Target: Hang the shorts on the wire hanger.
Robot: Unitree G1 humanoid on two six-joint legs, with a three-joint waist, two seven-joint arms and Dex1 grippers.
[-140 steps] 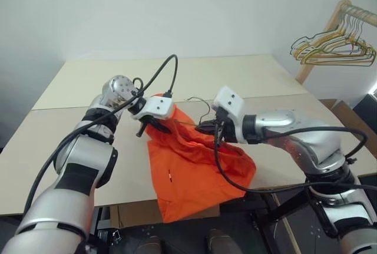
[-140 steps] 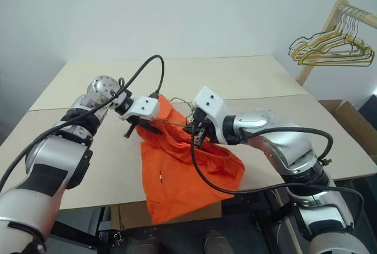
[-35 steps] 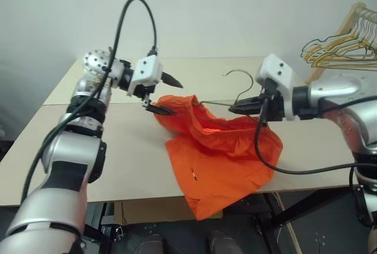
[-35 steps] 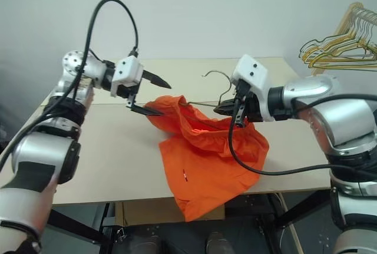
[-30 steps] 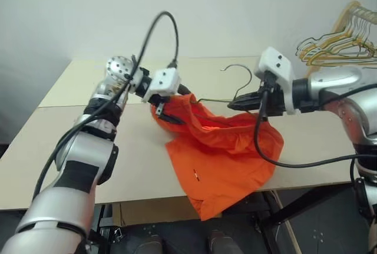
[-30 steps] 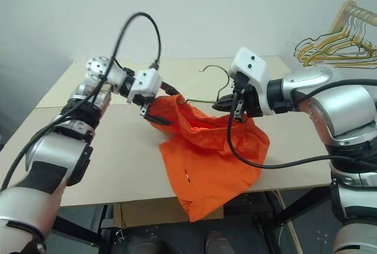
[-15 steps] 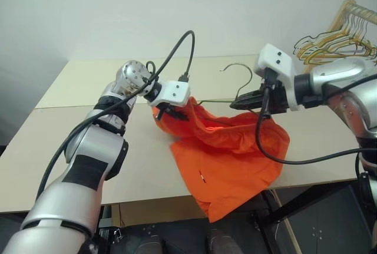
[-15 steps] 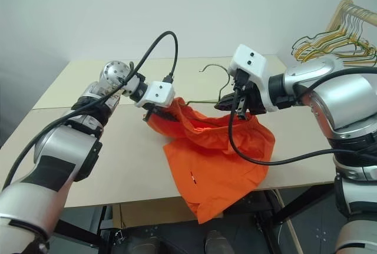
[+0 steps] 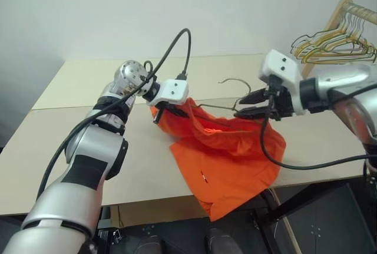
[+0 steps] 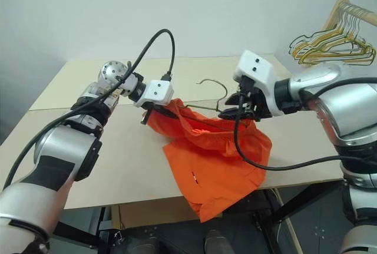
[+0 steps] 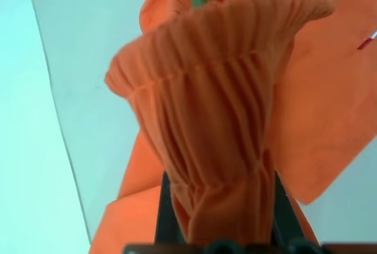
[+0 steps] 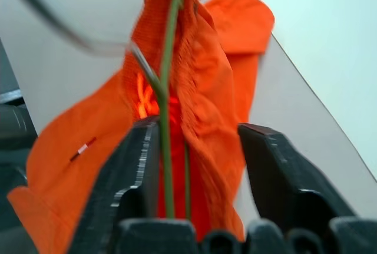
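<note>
The orange shorts (image 9: 227, 148) hang from above the table (image 9: 82, 148) down past its front edge. My left gripper (image 9: 160, 111) is shut on the gathered waistband (image 11: 218, 118) at the shorts' left end. The thin dark wire hanger (image 9: 234, 81) runs through the waistband opening, its hook standing up beside my right gripper (image 9: 248, 105). That gripper is open. In the right wrist view the hanger's wire (image 12: 166, 89) and a fold of the shorts (image 12: 206, 112) pass between its spread fingers (image 12: 129, 171).
A wooden rack (image 9: 337, 18) at the far right carries a bunch of yellow and pale wire hangers (image 9: 330, 46). The table's front edge runs behind the hanging shorts, and bare tabletop lies to the left and behind.
My left gripper has closed on the waistband at the shorts' left end. My right gripper, shut on the hanger before, has opened around its wire.
</note>
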